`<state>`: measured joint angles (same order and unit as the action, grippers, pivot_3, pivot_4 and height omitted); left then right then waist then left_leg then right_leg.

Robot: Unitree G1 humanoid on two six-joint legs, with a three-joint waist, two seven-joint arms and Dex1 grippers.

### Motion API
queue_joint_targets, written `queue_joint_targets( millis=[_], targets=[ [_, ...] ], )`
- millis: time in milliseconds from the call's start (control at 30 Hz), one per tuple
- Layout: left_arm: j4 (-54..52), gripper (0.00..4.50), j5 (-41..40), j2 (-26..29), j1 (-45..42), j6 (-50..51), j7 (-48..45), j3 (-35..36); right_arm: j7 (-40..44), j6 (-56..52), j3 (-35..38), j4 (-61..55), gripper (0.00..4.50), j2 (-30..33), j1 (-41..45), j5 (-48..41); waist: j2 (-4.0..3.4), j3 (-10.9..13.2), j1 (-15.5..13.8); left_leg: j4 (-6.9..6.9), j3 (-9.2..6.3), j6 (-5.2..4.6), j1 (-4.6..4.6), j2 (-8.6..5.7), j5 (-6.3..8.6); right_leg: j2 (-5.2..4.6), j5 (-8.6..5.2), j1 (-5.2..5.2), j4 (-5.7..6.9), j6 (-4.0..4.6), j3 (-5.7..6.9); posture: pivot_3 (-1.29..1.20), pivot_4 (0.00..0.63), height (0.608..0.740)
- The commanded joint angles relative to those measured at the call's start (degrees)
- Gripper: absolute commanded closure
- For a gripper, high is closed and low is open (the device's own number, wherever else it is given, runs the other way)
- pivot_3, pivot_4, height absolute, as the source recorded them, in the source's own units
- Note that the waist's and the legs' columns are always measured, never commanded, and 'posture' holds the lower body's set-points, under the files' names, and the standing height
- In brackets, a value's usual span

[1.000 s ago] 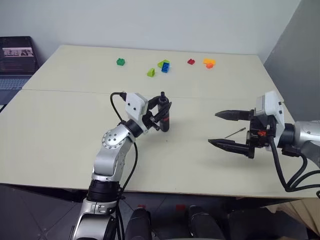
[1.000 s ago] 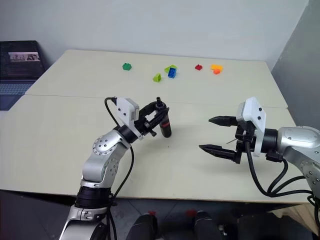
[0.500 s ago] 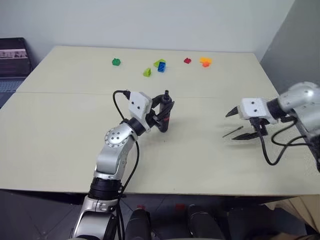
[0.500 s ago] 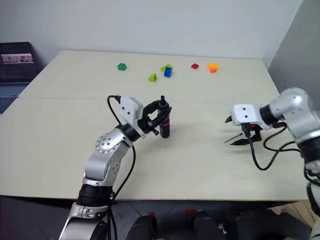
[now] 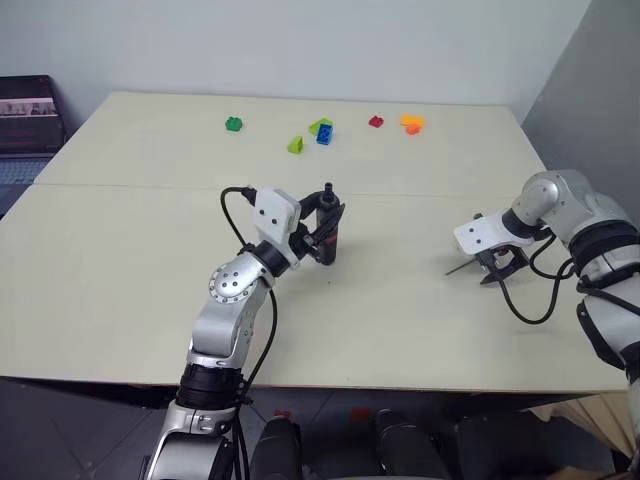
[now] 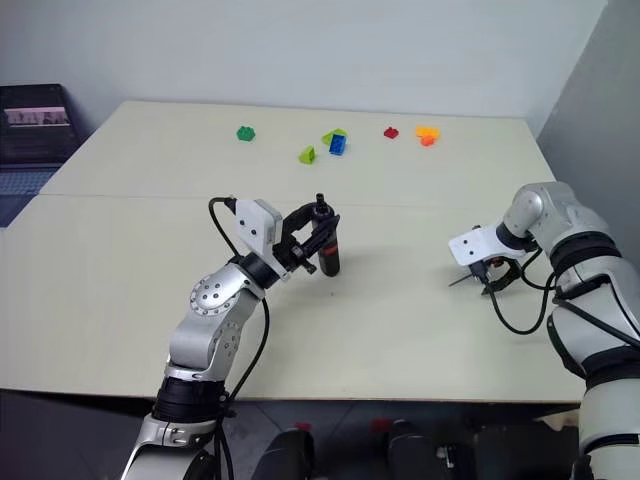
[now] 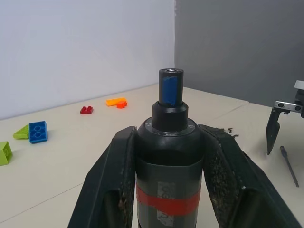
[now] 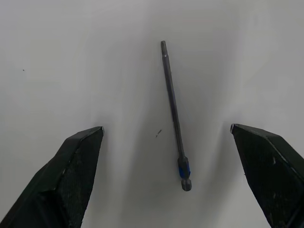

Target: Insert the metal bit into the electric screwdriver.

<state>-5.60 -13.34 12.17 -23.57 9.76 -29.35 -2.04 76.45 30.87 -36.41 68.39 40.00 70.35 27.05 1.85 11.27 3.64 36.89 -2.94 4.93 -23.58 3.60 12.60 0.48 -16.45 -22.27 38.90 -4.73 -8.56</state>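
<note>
Left gripper [image 5: 322, 222], jaws clamped on the electric screwdriver [image 5: 331, 236]: matte black barrel, red band, socket end up, held above the table [image 5: 120, 280]. Coloured toy bricks [image 5: 324, 131] lie far off at the back. Right gripper [image 8: 173, 164], jaws spread wide and empty, hangs over the metal bit [image 8: 174, 114], flat on the table: thin, stiff, smooth steel, likely light and slippery. Best pinched mid-shaft.

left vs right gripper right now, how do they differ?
Left gripper is shut on the electric screwdriver, held above the table; right gripper is open and holds nothing. Left points roughly level; right points down over the metal bit, which lies between its fingers. Both have two black fingers.
</note>
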Motion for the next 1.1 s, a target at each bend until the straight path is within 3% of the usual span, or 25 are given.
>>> queue_joint_targets(
  millis=[33, 67, 100, 233, 633, 933, 1100],
  targets=[
    [-2.52, 2.86, 0.35, 0.49, 0.38, 0.07, 0.70, 0.02, -3.47, 1.36, -0.12, 2.85, 0.00, -0.46, 1.82, 3.08, 0.00, 0.00, 0.15, -0.01, 0.00, 0.00, 0.01, 0.00, 0.00, 0.00, 0.00, 0.00, 0.02, 0.00, 0.00, 0.00, 0.150, 0.740],
    [-2.58, 2.86, 0.33, 0.55, 0.39, 0.11, 0.75, 0.02, -3.74, 1.25, 0.05, 3.23, 0.00, -0.80, 1.87, 3.30, 0.00, 0.00, 0.18, -0.01, 0.00, 0.00, 0.02, 0.00, 0.00, 0.00, 0.00, 0.01, 0.02, 0.00, 0.00, 0.00, 0.150, 0.740],
    [-2.61, 2.86, 0.34, 0.58, 0.38, 0.15, 0.78, 0.02, -4.14, 1.24, 0.24, 3.54, 0.36, -1.15, 1.88, 3.44, 0.00, 0.00, 0.22, 0.00, 0.00, 0.00, 0.05, -0.01, 0.00, 0.00, 0.00, 0.04, 0.02, 0.00, 0.00, 0.00, 0.150, 0.740],
    [-2.60, 2.86, 0.37, 0.79, 0.18, 0.26, 0.95, 0.01, -4.70, 0.92, 0.53, 4.28, 1.09, -2.07, 1.90, 4.40, 0.00, 0.00, 0.90, 0.04, 0.00, 0.01, 0.16, -0.01, 0.00, 0.00, 0.01, 0.19, 0.02, -0.01, -0.02, 0.00, 0.150, 0.740],
    [-1.77, 2.86, 0.72, 1.07, -0.47, -0.18, 0.75, -0.52, -4.52, -0.44, 0.69, 5.09, 4.36, -2.95, 3.04, 6.36, 0.00, 0.00, 1.52, -0.01, 0.04, 0.01, 0.59, -0.02, 0.00, 0.01, 0.01, 0.58, -0.01, -0.04, -0.10, 0.00, 0.150, 0.740],
    [-1.37, 2.86, 0.91, 1.06, -0.81, -0.63, 0.22, -0.84, -3.55, -0.41, 1.97, 4.43, 4.50, -1.68, 2.83, 5.49, 0.00, 0.00, 1.51, -0.03, 0.04, 0.01, 0.58, -0.02, 0.00, 0.01, 0.01, 0.57, -0.01, -0.05, -0.11, 0.00, 0.150, 0.740],
    [-2.36, 2.86, 0.18, 0.89, -2.23, 0.72, 0.77, -0.03, 2.47, -1.74, 10.85, 0.42, 4.50, -2.16, 3.71, -4.46, -0.08, 0.07, 1.49, -0.10, 0.05, 0.01, 0.57, -0.03, 0.00, 0.01, 0.01, 0.54, -0.02, -0.05, -0.12, 0.00, 0.150, 0.740]
  ],
)
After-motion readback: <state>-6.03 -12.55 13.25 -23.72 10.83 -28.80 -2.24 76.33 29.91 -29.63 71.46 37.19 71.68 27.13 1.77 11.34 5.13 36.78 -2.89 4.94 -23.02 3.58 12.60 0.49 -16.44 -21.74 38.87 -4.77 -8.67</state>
